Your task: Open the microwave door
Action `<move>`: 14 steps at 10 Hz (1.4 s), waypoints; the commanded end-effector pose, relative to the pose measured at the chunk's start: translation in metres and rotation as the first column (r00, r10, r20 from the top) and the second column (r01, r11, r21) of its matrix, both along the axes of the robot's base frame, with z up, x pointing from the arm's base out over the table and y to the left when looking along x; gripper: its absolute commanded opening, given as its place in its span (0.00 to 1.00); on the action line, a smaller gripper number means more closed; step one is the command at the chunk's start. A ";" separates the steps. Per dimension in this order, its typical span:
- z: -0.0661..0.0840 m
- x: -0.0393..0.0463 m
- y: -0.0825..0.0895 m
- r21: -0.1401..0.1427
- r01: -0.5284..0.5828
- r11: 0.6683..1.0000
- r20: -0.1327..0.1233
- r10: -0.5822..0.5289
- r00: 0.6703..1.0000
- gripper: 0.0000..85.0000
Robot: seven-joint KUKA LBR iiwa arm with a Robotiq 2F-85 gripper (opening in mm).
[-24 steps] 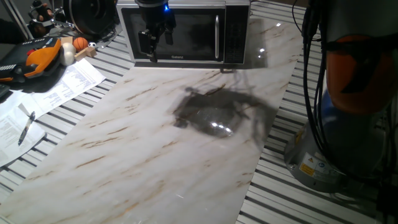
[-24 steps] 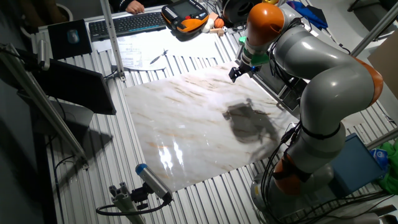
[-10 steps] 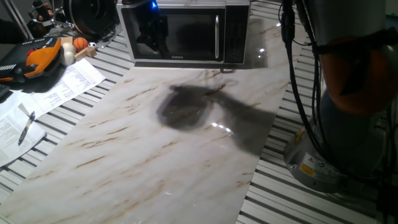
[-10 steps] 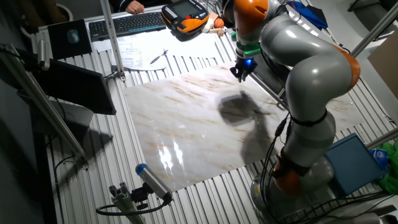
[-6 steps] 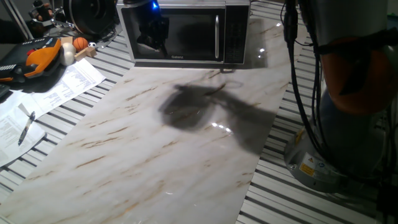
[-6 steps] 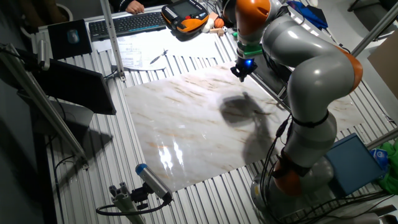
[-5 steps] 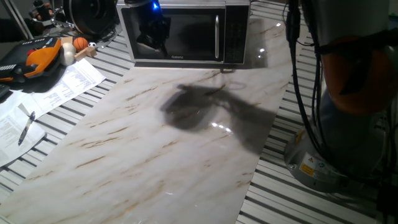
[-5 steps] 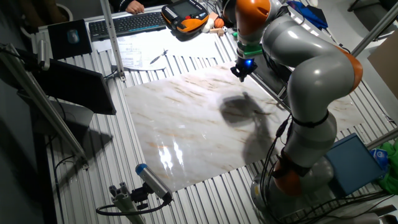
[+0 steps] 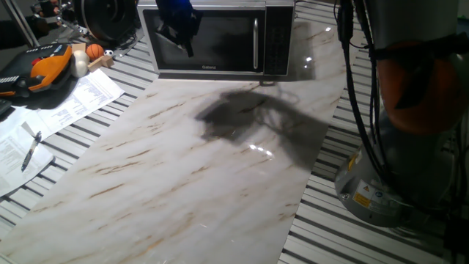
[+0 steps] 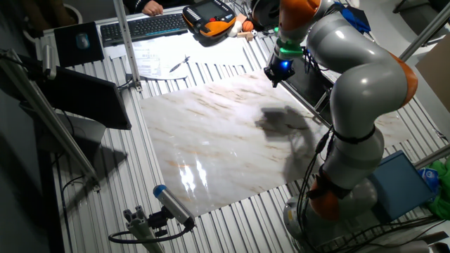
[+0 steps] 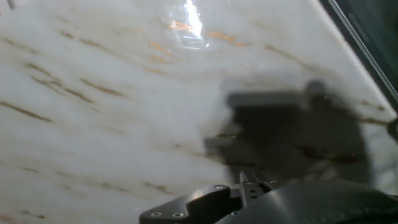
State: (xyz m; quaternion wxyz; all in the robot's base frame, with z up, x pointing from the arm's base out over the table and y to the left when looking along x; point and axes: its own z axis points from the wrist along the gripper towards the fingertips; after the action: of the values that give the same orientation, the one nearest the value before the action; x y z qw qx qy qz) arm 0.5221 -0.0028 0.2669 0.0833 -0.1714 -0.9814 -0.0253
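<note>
The microwave stands at the far edge of the marble slab. Its door is flush with the front, and the vertical silver handle sits beside the keypad. My gripper hangs, blurred, in front of the door's left part, well left of the handle. In the other fixed view the gripper points down beside the microwave, with a blue light on it. The hand view shows marble, the gripper's shadow and only the gripper's dark body; its fingers are not clear.
Papers and a pen lie on the slatted table at the left, with an orange pendant and a small ball behind them. The robot's base stands at the right. A keyboard is at the back.
The gripper has risen and shifted slightly toward the microwave's upper left front. Its shadow on the marble has slid slightly toward the microwave. The door has not moved.
</note>
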 end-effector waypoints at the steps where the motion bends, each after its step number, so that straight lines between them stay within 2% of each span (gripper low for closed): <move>1: 0.000 0.0001 0.000 0.000 0.110 0.994 0.006 -0.110 0.994 0.00; 3: 0.000 0.0001 0.000 0.014 0.178 0.984 0.000 -0.178 0.984 0.00; 4: 0.000 0.0001 0.000 0.012 0.228 0.974 -0.006 -0.228 0.974 0.00; 6: 0.000 0.0001 0.000 -0.002 0.345 0.939 -0.019 -0.345 0.938 0.00; 8: 0.000 0.0001 0.000 -0.008 0.431 0.902 -0.049 -0.431 0.901 0.00; 9: 0.000 0.0001 0.000 -0.006 0.462 0.887 -0.044 -0.462 0.886 0.00; 11: 0.000 0.0001 0.000 -0.040 0.506 0.862 0.014 -0.506 0.863 0.00; 12: 0.000 0.0001 0.000 -0.029 0.532 0.846 -0.001 -0.533 0.846 0.00; 13: 0.000 0.0001 0.000 -0.057 0.556 0.830 -0.005 -0.557 0.831 0.00; 14: 0.000 0.0001 0.000 -0.116 0.571 0.813 0.008 -0.574 0.819 0.00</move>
State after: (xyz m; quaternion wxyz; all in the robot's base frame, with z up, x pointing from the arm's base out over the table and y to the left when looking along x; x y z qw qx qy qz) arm 0.5224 -0.0041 0.2671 0.0700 -0.4012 -0.9132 0.0103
